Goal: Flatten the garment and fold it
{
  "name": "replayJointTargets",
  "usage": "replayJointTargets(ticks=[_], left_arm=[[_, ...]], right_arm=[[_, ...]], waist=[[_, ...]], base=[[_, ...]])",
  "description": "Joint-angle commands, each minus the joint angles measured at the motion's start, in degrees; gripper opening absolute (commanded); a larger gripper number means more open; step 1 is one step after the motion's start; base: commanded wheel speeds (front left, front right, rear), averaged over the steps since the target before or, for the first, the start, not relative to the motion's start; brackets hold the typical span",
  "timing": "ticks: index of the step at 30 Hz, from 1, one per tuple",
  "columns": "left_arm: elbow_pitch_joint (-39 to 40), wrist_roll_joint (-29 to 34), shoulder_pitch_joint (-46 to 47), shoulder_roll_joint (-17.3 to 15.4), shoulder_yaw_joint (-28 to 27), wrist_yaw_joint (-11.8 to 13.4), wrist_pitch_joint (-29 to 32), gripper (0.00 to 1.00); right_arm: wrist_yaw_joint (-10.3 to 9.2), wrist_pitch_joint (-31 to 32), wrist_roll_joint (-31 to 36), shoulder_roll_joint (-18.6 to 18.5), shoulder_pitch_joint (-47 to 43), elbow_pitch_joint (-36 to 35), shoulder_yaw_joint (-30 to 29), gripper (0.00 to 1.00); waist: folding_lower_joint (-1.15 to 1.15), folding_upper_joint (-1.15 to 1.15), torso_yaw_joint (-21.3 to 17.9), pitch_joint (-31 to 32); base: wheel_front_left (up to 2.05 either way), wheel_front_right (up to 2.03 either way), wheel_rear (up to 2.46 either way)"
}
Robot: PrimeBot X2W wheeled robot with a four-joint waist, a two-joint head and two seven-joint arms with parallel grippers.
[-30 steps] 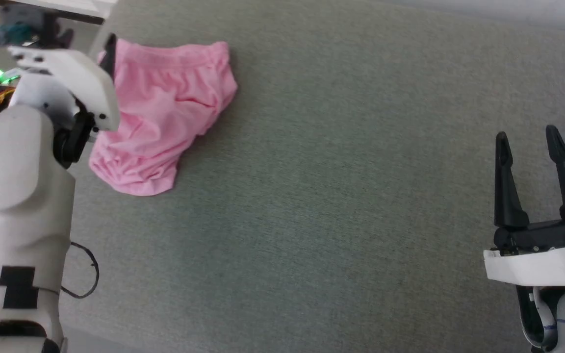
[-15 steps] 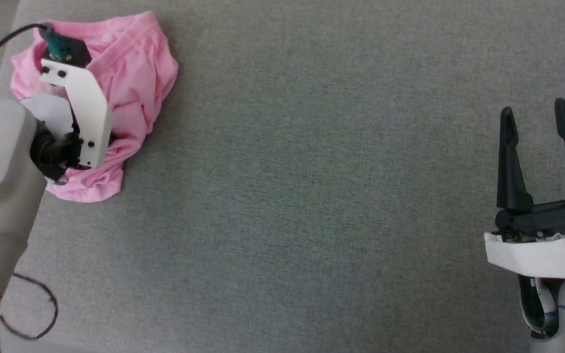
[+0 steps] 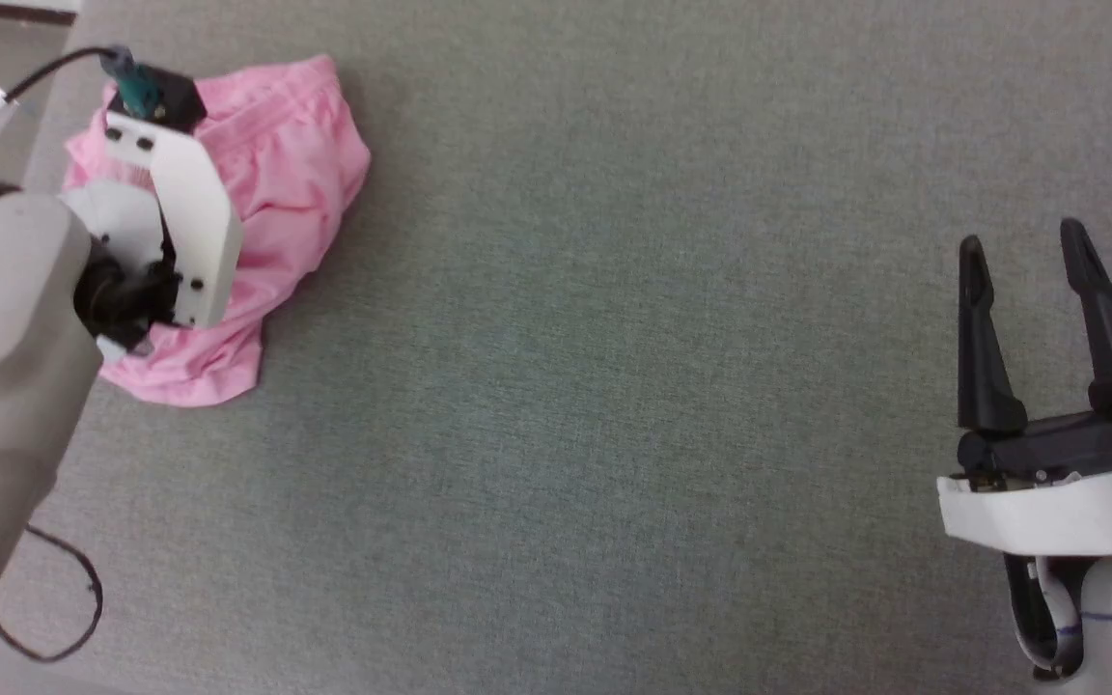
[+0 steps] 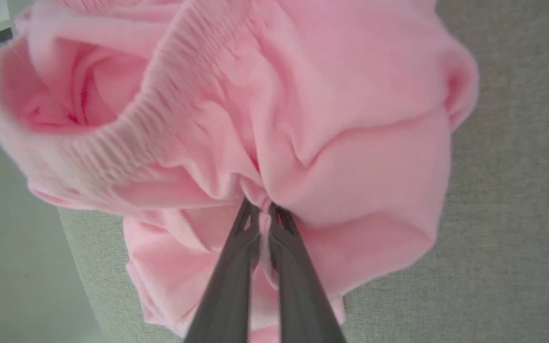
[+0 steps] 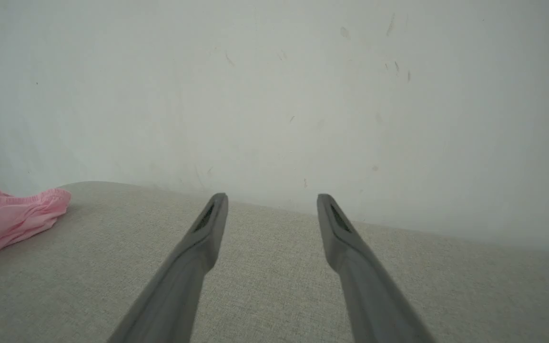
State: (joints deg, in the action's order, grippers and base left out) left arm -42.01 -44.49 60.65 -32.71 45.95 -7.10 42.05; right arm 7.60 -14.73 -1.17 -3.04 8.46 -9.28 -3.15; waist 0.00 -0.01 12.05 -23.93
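Between the bunched garment at my far left and my right gripper, the grey padded surface lies free and flat. My left gripper is pinched into the heap (folds crowd it on both sides). Past the surface's far edge a pale wall blocks the way.

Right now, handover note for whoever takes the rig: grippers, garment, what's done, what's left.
Left gripper: shut on a pinch of cloth in the middle of the shorts.
Right gripper: open, holding nothing, over bare grey surface at the right, well apart from the shorts.
Shorts: a bunched heap near the surface's far left edge, with the elastic waistband curled open.
Done: grasp only. Nothing is flattened and no fold is made.
Left: probably drag the shorts toward the middle, spread them flat with both grippers, then fold.
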Motion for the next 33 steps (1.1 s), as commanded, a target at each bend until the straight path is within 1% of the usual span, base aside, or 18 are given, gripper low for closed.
replayJointTargets(ticks=[1,7,10,15,21,26,30,33], left_arm=[[0.59,-0.65,1.99,-0.36,0.3,-0.38,-1.59,0.0],[5.8,-3.5,5.41,-1.82,2.61,-0.38,-8.66,0.0],[9.13,-3.79,7.25,-2.38,5.35,-0.38,-10.99,0.0],[15.38,-3.9,11.58,-1.6,10.91,-0.38,-13.55,0.0],[21.23,-5.29,16.36,1.51,17.76,-0.38,-15.6,0.0],[22.73,-7.02,17.97,5.16,22.81,-0.38,-18.12,0.0],[21.48,-9.05,15.61,8.32,25.74,-0.38,-19.65,0.0],[19.59,-9.22,11.62,9.83,26.99,-0.38,-19.9,0.0]], right_arm=[[-0.11,-0.27,-0.28,0.08,-0.84,0.23,0.08,1.0],[-0.11,-0.27,-1.94,0.14,-2.68,0.78,-0.07,1.0],[-0.11,-0.27,-2.95,0.14,-3.77,1.14,-0.06,1.0],[-0.11,-0.27,-4.15,0.15,-5.09,1.42,-0.04,1.0],[-0.11,-0.27,-5.33,0.15,-5.69,1.53,0.13,1.0],[-0.11,-0.27,-6.37,0.15,-5.81,1.6,0.22,1.0],[-0.11,-0.27,-7.44,0.16,-6.03,1.68,0.09,1.0],[-0.11,-0.27,-8.03,0.16,-6.07,1.7,0.11,1.0]], waist=[[0.0,0.01,0.77,3.37],[0.0,0.01,-0.03,8.33],[0.0,0.01,-1.01,10.51],[0.0,0.01,-3.82,13.09],[0.0,0.01,-10.02,14.86],[0.0,0.01,-15.84,14.61],[0.0,0.01,-19.75,13.88],[0.0,0.01,-21.79,13.05]], base=[[0.0,0.0,0.0],[0.0,0.0,0.0],[0.0,0.0,0.0],[0.0,0.0,0.0],[0.0,0.0,0.0],[0.0,0.0,0.0],[0.0,0.0,0.0],[0.0,0.0,0.0]])
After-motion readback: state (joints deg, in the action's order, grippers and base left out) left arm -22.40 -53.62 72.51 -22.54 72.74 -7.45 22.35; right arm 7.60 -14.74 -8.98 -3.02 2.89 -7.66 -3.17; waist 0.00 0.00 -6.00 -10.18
